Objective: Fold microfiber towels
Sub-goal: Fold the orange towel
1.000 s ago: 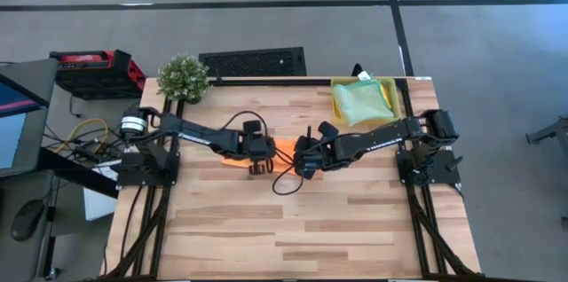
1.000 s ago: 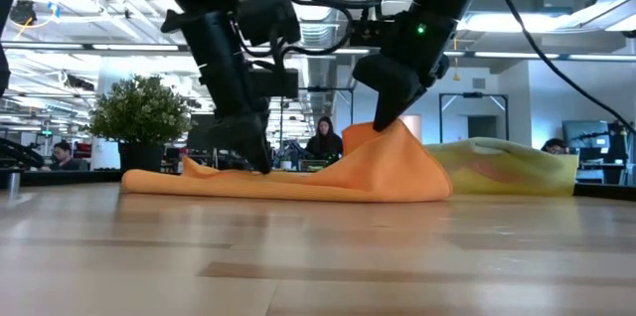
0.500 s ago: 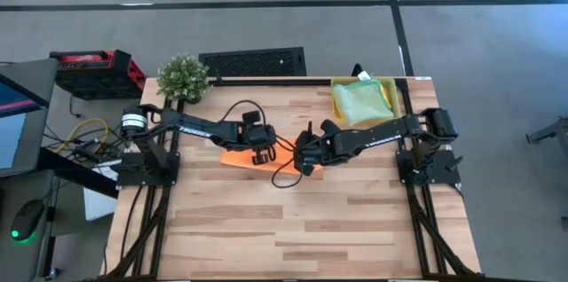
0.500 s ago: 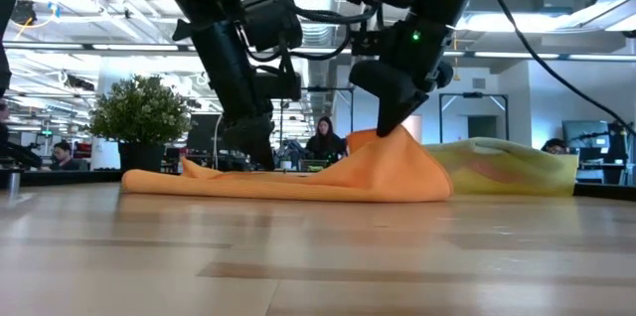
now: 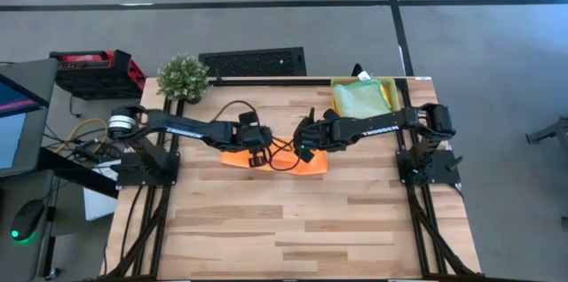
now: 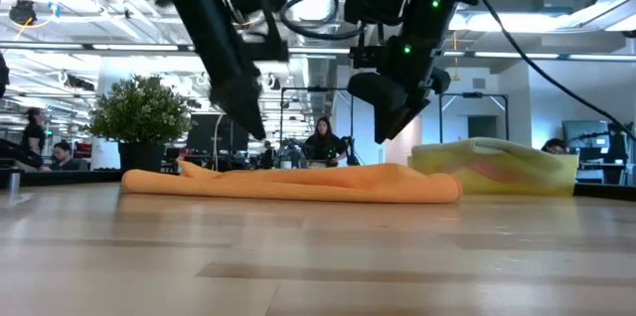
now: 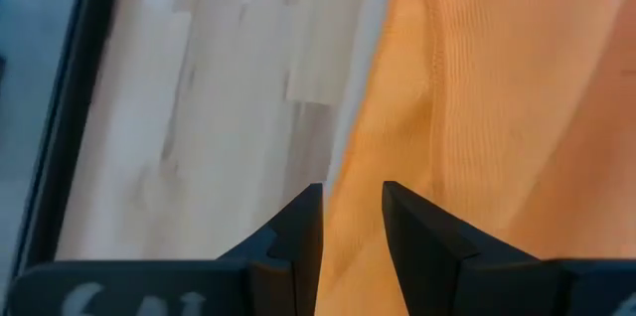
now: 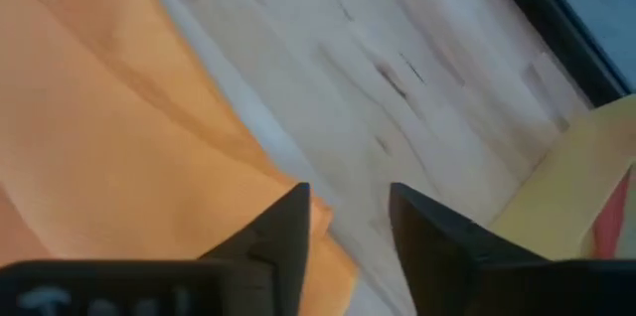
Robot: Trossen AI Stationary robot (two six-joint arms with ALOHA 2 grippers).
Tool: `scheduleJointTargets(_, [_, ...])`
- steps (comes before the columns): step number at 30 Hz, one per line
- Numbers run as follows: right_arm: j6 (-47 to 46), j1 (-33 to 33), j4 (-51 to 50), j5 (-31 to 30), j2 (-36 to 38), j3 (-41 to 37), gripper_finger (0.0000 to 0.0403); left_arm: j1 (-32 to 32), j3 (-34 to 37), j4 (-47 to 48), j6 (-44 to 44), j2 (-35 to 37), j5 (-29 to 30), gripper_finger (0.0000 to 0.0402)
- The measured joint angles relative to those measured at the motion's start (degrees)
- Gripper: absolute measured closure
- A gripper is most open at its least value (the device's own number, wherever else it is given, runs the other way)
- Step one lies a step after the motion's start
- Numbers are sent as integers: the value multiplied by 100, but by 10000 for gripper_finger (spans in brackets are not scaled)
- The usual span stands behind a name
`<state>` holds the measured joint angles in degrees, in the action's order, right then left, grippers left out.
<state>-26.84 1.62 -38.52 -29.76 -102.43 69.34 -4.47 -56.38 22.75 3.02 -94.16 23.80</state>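
Observation:
One orange microfiber towel (image 5: 306,165) lies flat and low on the table's middle (image 6: 298,184), folded over on itself. My left gripper (image 5: 256,146) hangs open above its left part (image 6: 253,129); in the left wrist view the fingers (image 7: 353,219) stand over the towel's edge (image 7: 477,107). My right gripper (image 5: 304,144) hangs open above the towel's right part (image 6: 390,127), over a corner (image 8: 99,137). Neither touches it. A pale green towel (image 5: 359,100) lies in the yellow tray (image 5: 390,96) at the far right.
A potted plant (image 5: 184,76) stands at the table's far left corner. The tray with the green towel (image 6: 497,167) sits just right of the orange one. Black cables (image 5: 282,151) loop between the two grippers. Bare wood (image 5: 293,229) fills the near half.
My right gripper has opened and let go of the orange towel's raised fold, which has dropped flat onto the rest. My left gripper has risen clear of the towel, and both grippers have drawn toward the table's far edge.

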Motion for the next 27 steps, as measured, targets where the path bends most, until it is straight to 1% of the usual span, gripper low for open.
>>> scheduleJointTargets(3, [28,98,-172,281,0,128,213,-29,-3,515,-227,510,-408,302])
scheduleJointTargets(5, [94,151,-309,647,0,288,198,-29,-9,1035,-368,823,-814,302])
scheduleJointTargets(7, [353,141,-342,1104,0,346,187,19,5,1569,-427,1039,-1187,302])
scheduleJointTargets(10, [759,29,-302,1655,0,421,177,182,208,1982,-427,1193,-1502,302])
scheduleJointTargets(12, [911,-74,-299,1799,0,457,175,326,396,2094,-461,1205,-1600,302])
scheduleJointTargets(17, [933,-285,-304,1794,0,463,176,650,903,2030,-567,1208,-1590,302])
scheduleJointTargets(20, [932,-368,-302,1793,0,463,177,749,1083,1995,-584,1208,-1553,302])
scheduleJointTargets(24, [930,-446,-284,1792,0,463,177,784,1292,1959,-636,1207,-1078,302])
scheduleJointTargets(27, [930,-495,-280,1789,0,463,177,769,1516,1925,-702,1157,-951,302])
